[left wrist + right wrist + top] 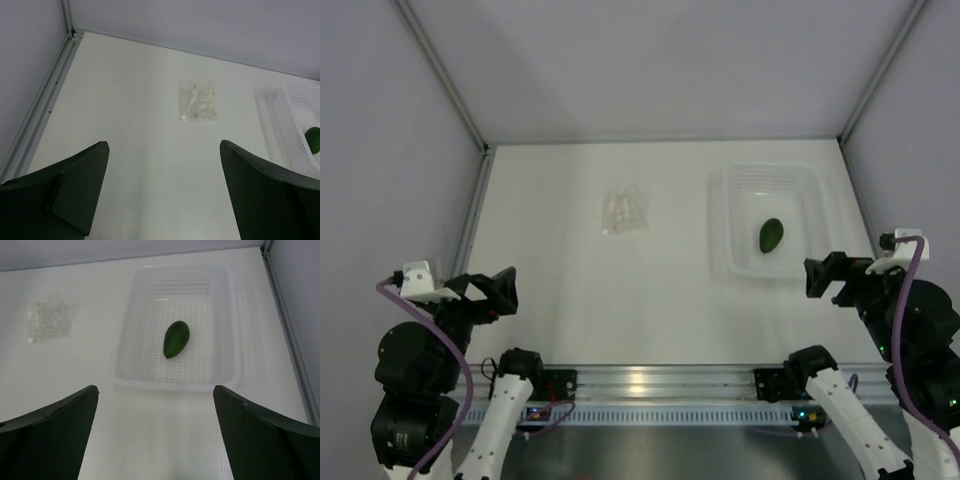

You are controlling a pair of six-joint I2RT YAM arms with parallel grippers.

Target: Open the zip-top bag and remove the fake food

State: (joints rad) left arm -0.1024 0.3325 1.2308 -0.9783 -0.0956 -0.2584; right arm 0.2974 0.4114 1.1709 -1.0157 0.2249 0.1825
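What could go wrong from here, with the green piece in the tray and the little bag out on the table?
1. The right gripper, open, sits near the tray; a careless forward move could knock the tray and roll the fake food, which lies loose inside.
2. The zip-top bag is clear plastic lying flat on the white table, so it may be hard to pinch and could slide.

Readable text, labels, brands, numbers, signs: none in all three views. Zip-top bag (625,212): white printed spots, too small and blurred to read as characters.
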